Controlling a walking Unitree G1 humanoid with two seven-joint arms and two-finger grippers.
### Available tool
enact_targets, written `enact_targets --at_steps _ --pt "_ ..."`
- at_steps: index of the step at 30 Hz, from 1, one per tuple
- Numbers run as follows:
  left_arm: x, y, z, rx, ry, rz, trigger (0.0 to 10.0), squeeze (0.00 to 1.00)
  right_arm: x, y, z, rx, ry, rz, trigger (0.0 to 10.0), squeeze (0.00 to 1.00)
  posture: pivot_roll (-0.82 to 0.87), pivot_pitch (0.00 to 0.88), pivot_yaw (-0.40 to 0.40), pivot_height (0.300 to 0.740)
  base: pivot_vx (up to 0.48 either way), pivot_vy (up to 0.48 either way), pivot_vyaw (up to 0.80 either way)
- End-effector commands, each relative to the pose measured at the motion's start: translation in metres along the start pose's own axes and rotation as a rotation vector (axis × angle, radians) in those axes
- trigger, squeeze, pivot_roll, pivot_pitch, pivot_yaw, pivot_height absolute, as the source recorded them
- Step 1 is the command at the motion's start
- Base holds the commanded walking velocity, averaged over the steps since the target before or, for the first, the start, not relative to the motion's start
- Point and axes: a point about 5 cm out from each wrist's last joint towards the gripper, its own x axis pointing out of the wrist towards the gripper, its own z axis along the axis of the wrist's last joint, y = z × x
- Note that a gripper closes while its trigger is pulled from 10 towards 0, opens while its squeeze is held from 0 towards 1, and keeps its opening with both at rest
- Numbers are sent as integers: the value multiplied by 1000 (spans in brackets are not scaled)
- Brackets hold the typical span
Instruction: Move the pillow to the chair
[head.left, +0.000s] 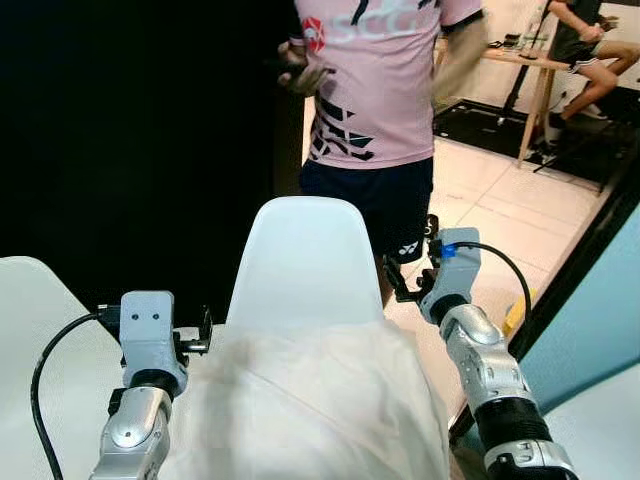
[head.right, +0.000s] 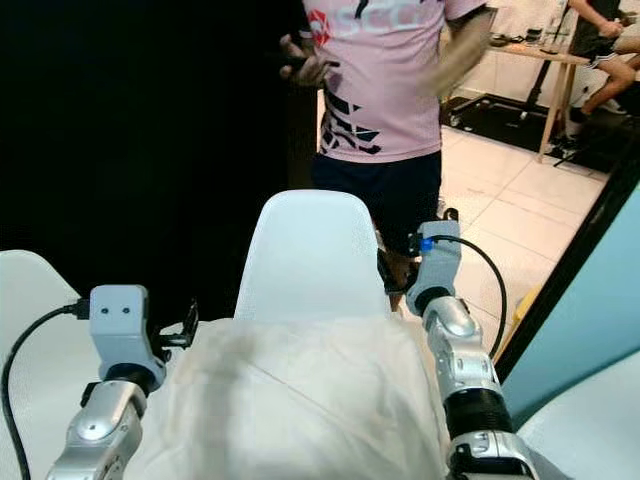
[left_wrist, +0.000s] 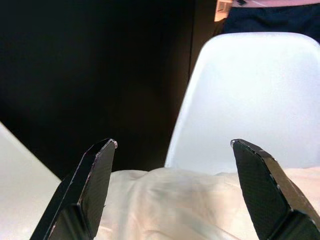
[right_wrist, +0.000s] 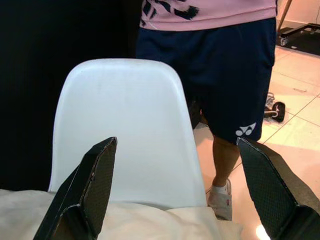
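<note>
Pillow (head.left: 310, 400) lies on the seat of the white chair (head.left: 300, 265), its far edge against the foot of the chair's backrest. Long axis appears to run crosswise, from one arm to the other, though the near end is cut off by the frame, so this is uncertain. Cream-white fabric, soft and rumpled, with shallow folds across the top.

Left gripper (left_wrist: 172, 150) sits at the pillow's left edge, fingers spread wide, nothing between them. Right gripper (right_wrist: 177, 145) sits at the pillow's right edge, fingers likewise wide apart and empty.

Person in pink shirt (head.left: 385, 80) and dark shorts stands just behind the chair.
</note>
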Motion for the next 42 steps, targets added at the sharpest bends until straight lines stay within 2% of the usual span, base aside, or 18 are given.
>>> enact_targets --at_steps 1,6,19,35,42 --pt "1 -5 -6 -13 34 -12 10000 0 2 3 3 0 -12 3 10000 0 105 0 -63 740 -311 0 0" --pt "1 -7 -8 -15 43 -26 10000 0 3 10 1 -2 -7 25 10000 0 104 0 -64 740 -336 0 0" --pt "1 -9 -10 0 46 -40 10000 0 4 9 3 -24 -15 42 10000 0 104 0 -56 740 -342 0 0" --pt "4 -9 -6 7 31 -58 10000 0 5 9 5 -58 -11 37 10000 0 100 0 -47 740 -339 0 -762" --pt "5 -7 -4 4 26 -54 10000 0 5 15 11 -29 -31 53 10000 0 97 0 -46 740 -328 0 -763"
